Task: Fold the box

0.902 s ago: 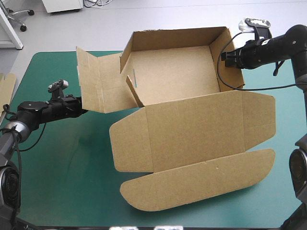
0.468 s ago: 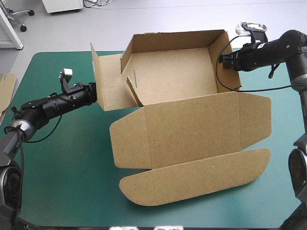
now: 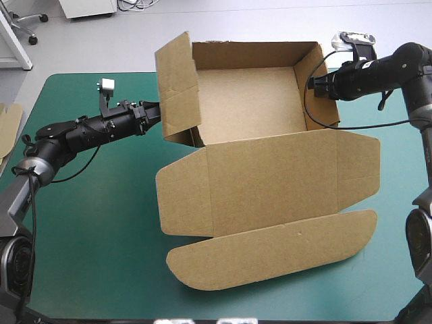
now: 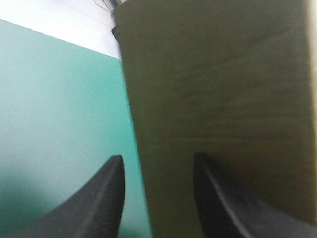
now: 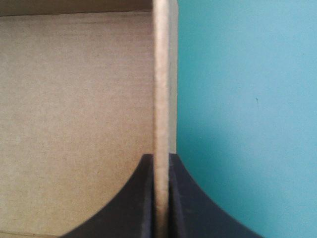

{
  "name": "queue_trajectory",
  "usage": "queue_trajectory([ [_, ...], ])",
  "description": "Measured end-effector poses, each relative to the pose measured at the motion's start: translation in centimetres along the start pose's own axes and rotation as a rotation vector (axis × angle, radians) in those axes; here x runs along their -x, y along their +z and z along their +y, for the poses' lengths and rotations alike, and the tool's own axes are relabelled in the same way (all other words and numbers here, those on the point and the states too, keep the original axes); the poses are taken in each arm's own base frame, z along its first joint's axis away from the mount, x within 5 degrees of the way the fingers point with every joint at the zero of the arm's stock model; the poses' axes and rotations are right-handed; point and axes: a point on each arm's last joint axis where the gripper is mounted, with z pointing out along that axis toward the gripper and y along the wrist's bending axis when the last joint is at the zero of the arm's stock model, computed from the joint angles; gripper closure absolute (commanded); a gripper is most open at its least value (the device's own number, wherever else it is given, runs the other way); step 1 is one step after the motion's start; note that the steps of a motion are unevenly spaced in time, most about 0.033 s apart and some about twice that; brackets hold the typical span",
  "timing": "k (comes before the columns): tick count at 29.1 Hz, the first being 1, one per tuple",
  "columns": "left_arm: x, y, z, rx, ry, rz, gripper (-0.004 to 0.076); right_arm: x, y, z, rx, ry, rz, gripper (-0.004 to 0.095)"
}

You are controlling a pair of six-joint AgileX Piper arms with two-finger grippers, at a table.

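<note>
1. Box (image 3: 250, 108): open tray on far half of teal-green cover (image 3: 94, 223), lid flat toward near edge.
2. Right gripper (image 5: 161, 156): pinching right wall, one black finger inside, one outside.
3. Left gripper (image 4: 156, 161): spread, at outer face of raised left flap (image 3: 177, 88); flap edge between fingers.
4. Next, likely: push flap rightward into tray; left arm nearer.
</note>
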Motion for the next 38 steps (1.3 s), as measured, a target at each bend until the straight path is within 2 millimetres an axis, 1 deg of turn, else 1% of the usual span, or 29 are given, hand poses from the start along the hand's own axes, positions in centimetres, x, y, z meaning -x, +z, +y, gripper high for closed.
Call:
queue_trajectory([
  [4,0.9,0.2,-1.3,-0.049,0.014,0.006,0.0393,0.0,0.0,-0.1,-0.007,-0.003,0.002,0.0936],
  [7,1.0,0.4,-1.9,-0.079,0.017,0.019,0.0391,0.0,0.0,-0.1,-0.008,-0.004,0.002,0.0936],
  [9,1.0,0.5,-2.2,-0.089,0.02,0.026,0.0379,0.0,0.0,-0.1,-0.008,-0.004,0.002,0.0936],
  [14,1.0,0.6,-2.3,-0.096,0.0,0.032,0.0311,0.0,0.0,-0.1,-0.007,-0.003,0.0,0.0936],
  [20,1.9,0.6,-3.2,-0.103,0.004,0.036,0.0307,0.2,0.0,-0.1,-0.008,0.006,-0.018,0.0936],
  [24,2.7,0.9,-4.1,-0.062,0.037,0.065,0.0307,0.3,0.0,-0.1,-0.008,0.026,-0.034,0.0936],
  [28,3.1,1.8,-5.3,-0.004,0.1,0.103,0.0307,0.4,0.1,0.0,-0.008,0.044,-0.046,0.0936],
  [32,3.4,2.4,-6.2,0.072,0.159,0.133,0.0307,0.4,0.5,1.0,-0.007,0.034,-0.044,0.0936],
  [33,3.6,2.5,-6.4,0.102,0.176,0.14,0.0307,0.4,0.9,1.7,-0.011,0.028,-0.044,0.0936],
  [38,4.1,2.3,-6.6,0.169,0.192,0.154,0.0307,0.3,1.7,2.6,-0.007,0.027,-0.032,0.0936],
])
